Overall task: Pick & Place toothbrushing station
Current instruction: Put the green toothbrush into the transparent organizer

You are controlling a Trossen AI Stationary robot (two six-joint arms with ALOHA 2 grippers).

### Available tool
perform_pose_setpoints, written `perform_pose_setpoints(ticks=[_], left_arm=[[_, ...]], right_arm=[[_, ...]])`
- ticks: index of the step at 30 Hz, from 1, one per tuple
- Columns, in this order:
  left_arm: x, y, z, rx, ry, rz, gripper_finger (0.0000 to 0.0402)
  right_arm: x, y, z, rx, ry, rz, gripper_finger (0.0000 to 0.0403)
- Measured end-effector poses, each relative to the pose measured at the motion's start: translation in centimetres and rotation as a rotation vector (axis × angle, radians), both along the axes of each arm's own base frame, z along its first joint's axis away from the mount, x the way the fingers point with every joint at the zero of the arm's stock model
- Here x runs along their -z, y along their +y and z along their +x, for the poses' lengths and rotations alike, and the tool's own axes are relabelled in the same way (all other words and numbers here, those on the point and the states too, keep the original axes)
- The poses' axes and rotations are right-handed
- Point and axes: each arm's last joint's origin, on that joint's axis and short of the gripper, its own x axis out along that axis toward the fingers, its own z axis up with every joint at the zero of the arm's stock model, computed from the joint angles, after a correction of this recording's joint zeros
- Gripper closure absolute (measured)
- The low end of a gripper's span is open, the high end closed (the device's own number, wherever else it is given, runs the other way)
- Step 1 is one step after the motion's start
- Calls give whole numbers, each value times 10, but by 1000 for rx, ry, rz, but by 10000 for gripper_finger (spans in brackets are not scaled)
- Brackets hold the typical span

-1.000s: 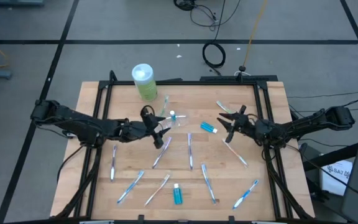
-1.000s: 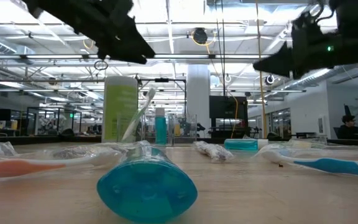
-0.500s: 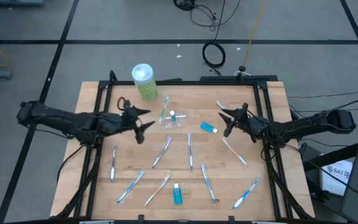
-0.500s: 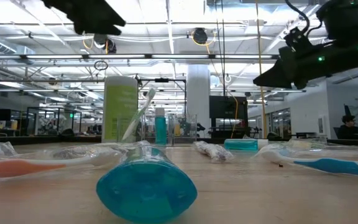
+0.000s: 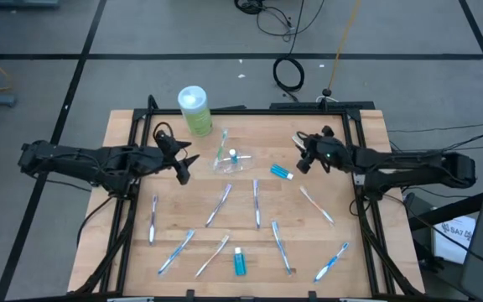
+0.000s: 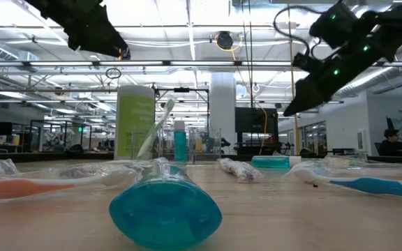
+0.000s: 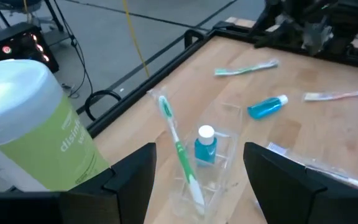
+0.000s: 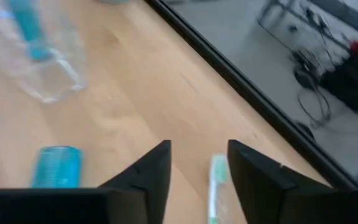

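A clear holder (image 5: 229,161) stands near the table's far middle, with a green toothbrush (image 7: 178,149) leaning in it and a small blue bottle (image 7: 205,145) upright inside. My left gripper (image 5: 183,165) is open and empty, in the air just left of the holder and facing it. My right gripper (image 5: 302,161) is open and empty, tipped down over a green toothbrush (image 8: 216,182) that lies flat near the far right. A blue tube (image 5: 282,172) lies on its side between the holder and my right gripper.
A green wipes canister (image 5: 194,109) stands at the far left. Several toothbrushes, such as one (image 5: 218,204) at the middle, lie across the table's near half. A second blue tube (image 5: 240,262) lies near the front edge. A black frame (image 5: 250,110) borders the board.
My left gripper has drawn back from beside the holder toward the table's left and far side, and has risen. My right gripper has gone a little toward the far edge and tipped its fingers down over the green toothbrush. Nothing on the table has moved.
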Motion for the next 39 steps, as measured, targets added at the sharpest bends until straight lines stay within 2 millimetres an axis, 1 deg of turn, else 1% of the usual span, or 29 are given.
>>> perform_pose_setpoints(ticks=[3,6,8,10,17,20,24,27,30,33,36,39], left_arm=[[-1,0,0,0,-9,-1,151],[-1,-1,0,8,-6,-3,151],[-1,-1,0,12,-7,-5,151],[-1,-1,0,21,-7,-7,151],[-1,-1,1,26,-11,-10,151],[-1,-1,1,26,-11,-10,151],[-1,-1,1,26,-11,-10,151],[-1,-1,1,26,-11,-10,151],[-1,-1,1,26,-11,-11,151],[-1,-1,1,26,-10,-11,151],[-1,-1,1,27,-10,-11,151],[-1,-1,1,27,-10,-11,151]], right_arm=[[9,-14,-2,89,19,46,215],[21,-27,-5,92,60,128,194],[29,-35,-5,79,59,199,188],[37,-41,-5,87,74,251,187],[64,-57,-8,149,181,308,192],[68,-62,-5,162,159,298,192],[68,-68,-4,161,135,271,193],[72,-72,-6,147,127,312,194],[77,-74,-7,145,130,339,202],[81,-75,-6,146,147,345,218],[83,-75,-6,145,151,347,246],[83,-75,-6,144,150,346,283]])
